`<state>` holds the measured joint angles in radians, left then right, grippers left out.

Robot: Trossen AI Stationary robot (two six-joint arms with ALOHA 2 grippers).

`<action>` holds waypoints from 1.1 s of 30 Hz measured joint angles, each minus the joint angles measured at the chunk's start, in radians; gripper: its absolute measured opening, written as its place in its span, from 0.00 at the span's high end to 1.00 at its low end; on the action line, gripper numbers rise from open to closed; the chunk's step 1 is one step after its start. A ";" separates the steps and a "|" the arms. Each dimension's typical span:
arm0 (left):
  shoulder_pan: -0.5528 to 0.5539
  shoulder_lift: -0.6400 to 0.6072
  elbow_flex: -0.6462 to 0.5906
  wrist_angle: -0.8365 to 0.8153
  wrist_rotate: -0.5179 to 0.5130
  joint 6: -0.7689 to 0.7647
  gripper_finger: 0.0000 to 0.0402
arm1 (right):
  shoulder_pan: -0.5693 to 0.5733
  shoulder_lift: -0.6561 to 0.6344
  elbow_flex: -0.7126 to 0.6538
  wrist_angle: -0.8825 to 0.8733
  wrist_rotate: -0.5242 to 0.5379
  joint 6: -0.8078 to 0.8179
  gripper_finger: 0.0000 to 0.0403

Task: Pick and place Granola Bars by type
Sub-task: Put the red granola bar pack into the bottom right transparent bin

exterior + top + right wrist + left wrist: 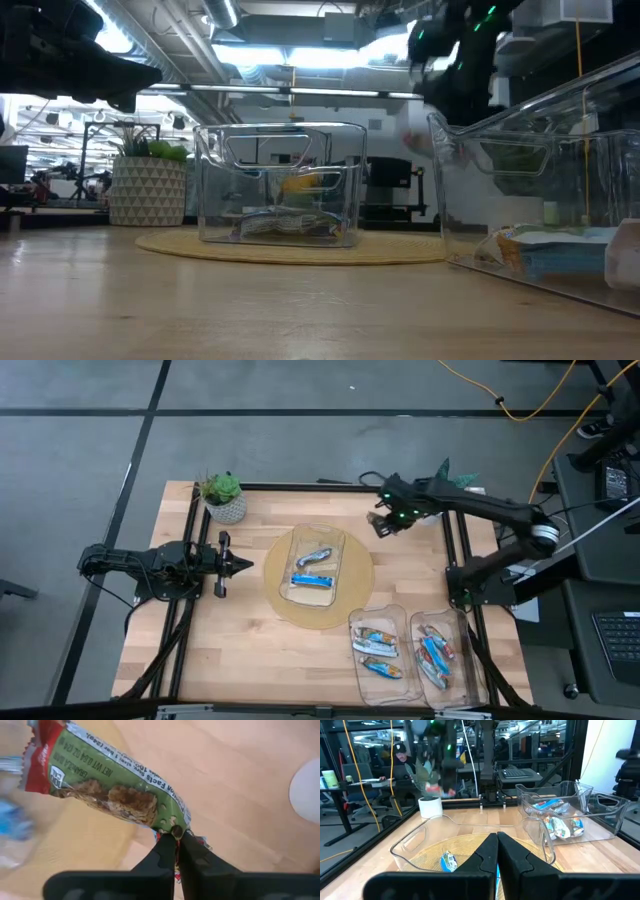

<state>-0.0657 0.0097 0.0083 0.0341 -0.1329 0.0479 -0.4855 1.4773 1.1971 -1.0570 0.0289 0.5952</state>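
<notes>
The right gripper (175, 836) is clamped on one end of a green-and-red granola bar (107, 782), its long axis trailing away; both sorting bins (378, 650) probably lie nearest this arm.

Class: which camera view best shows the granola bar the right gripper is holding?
The right wrist view: the granola bar fills the picture, pinched at one end by the right gripper. The left wrist view shows the bar only as a distant blur, and the high and low views show the raised gripper but no bar.

grey floor (300, 420) with dark seams, yellow cable (545, 405), ceiling strip lights (300, 55), desks (350, 782) behind
</notes>
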 joint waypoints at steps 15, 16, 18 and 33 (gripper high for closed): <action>0.000 0.000 0.000 0.000 0.000 0.000 1.00 | 0.193 -0.456 0.001 0.080 0.014 0.004 0.98; 0.000 0.000 0.000 0.000 0.000 0.000 1.00 | 0.209 -0.480 0.001 0.099 0.023 0.007 0.98; 0.000 0.000 0.000 0.000 0.000 0.000 1.00 | 0.241 -0.524 0.001 0.141 0.048 0.020 0.96; 0.000 0.000 0.000 0.000 0.000 0.000 1.00 | 0.509 -0.757 0.002 0.224 0.035 -0.083 0.96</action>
<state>-0.0658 0.0097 0.0082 0.0341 -0.1329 0.0479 0.0237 0.7207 1.1988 -0.8329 0.0643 0.5119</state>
